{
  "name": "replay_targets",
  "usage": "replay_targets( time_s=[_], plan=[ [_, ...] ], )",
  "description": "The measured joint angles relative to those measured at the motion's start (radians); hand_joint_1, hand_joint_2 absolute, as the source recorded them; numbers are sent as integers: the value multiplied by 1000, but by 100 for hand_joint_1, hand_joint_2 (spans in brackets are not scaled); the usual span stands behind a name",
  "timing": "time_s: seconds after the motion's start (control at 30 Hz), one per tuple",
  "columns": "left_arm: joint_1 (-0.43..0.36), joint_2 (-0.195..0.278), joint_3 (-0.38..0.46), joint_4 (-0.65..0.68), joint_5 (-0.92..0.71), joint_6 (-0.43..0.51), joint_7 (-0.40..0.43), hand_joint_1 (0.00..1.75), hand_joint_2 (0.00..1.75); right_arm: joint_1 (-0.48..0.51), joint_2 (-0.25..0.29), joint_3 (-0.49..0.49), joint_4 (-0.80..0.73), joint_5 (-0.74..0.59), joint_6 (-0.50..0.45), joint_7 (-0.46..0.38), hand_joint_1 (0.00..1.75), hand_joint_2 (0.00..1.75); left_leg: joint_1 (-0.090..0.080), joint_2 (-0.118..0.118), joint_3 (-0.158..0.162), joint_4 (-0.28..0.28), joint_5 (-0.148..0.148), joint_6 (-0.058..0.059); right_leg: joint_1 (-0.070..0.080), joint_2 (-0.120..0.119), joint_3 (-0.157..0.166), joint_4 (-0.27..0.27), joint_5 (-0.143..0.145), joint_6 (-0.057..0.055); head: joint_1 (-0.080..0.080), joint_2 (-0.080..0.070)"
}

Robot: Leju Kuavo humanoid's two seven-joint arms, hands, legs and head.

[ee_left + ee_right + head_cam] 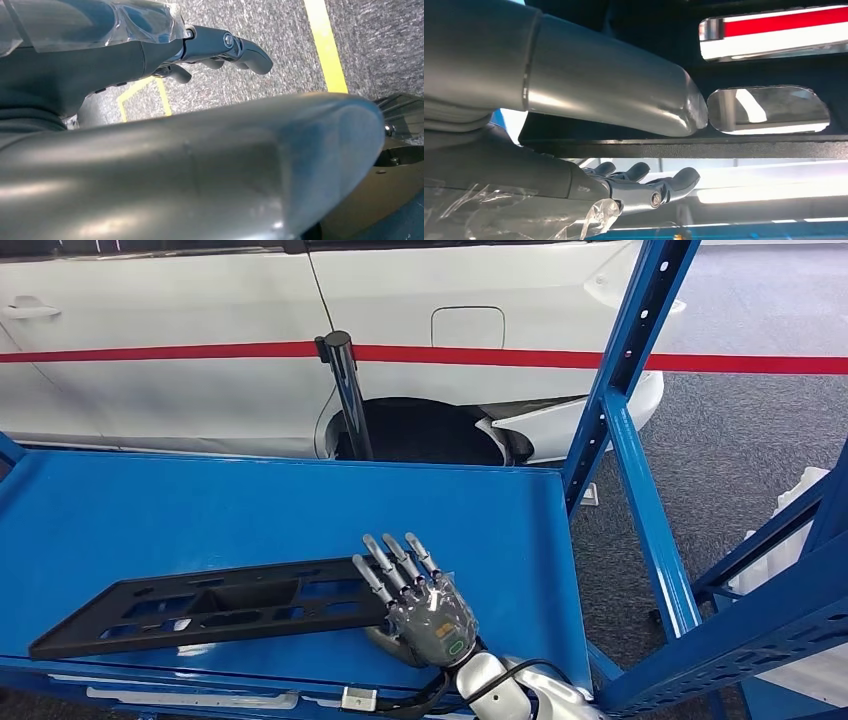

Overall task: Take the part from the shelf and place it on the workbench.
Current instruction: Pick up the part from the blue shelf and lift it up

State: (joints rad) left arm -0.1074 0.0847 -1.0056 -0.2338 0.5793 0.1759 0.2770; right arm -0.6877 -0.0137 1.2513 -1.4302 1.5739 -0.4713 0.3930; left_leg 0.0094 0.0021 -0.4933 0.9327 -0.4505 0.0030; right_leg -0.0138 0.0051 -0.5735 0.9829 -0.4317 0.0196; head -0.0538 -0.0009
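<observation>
The part (200, 605) is a long flat black plastic panel with cut-outs. It lies near the front edge of the blue shelf (250, 510). My right hand (425, 605) is at the panel's right end, with its fingers stretched out over the top. In the right wrist view the thumb (614, 90) lies against one face of the part (674, 147). The fingers (644, 187) hang on the other side with a gap, so the hand is not closed on it. My left hand (150, 100) hangs over grey carpet, holding nothing, its fingers (230, 45) loosely bent and apart from the thumb.
A white car (200, 340) with a red barrier belt in front of it stands behind the shelf, and a black post (345, 390) rises at the shelf's back edge. A blue upright (625, 380) bounds the shelf on the right, with more blue framing (760, 620) beyond. Yellow floor tape (327, 45) crosses the carpet.
</observation>
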Motion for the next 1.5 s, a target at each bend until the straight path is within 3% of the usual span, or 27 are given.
replay_targets(
  time_s=[0.13,0.53,0.57,0.67,0.7,0.97,1.5],
  plan=[
    [0,0,0,0,7,4,-4,0,0,24,22,0,0,0,1,-37,0,175,0,0,0,0,0,0,0,0,0,0,0,0,0,0],
    [0,0,0,0,-3,40,-23,0,0,61,45,-10,1,-12,44,-107,3,175,0,0,-1,0,0,0,0,0,0,0,0,0,0,0],
    [0,0,0,0,-3,42,-23,0,0,61,45,-11,1,-12,52,-109,22,175,0,0,-1,0,0,0,0,0,0,0,0,0,0,0],
    [0,1,0,0,-2,47,-23,0,0,62,45,-12,1,-13,63,-113,151,175,0,0,-1,0,0,0,0,0,0,0,0,0,0,0],
    [0,2,0,0,-2,49,-23,0,0,63,45,-13,1,-14,65,-113,175,175,0,0,-1,0,0,0,0,0,0,0,0,0,0,0],
    [0,8,0,0,12,74,-26,0,0,62,45,-18,1,-52,130,-108,175,175,0,0,-1,0,0,0,0,0,0,0,0,0,0,0],
    [1,14,0,0,30,80,-28,0,0,61,45,-42,-4,-72,126,-79,175,175,0,0,0,0,0,0,0,0,0,0,0,0,0,0]
  ],
)
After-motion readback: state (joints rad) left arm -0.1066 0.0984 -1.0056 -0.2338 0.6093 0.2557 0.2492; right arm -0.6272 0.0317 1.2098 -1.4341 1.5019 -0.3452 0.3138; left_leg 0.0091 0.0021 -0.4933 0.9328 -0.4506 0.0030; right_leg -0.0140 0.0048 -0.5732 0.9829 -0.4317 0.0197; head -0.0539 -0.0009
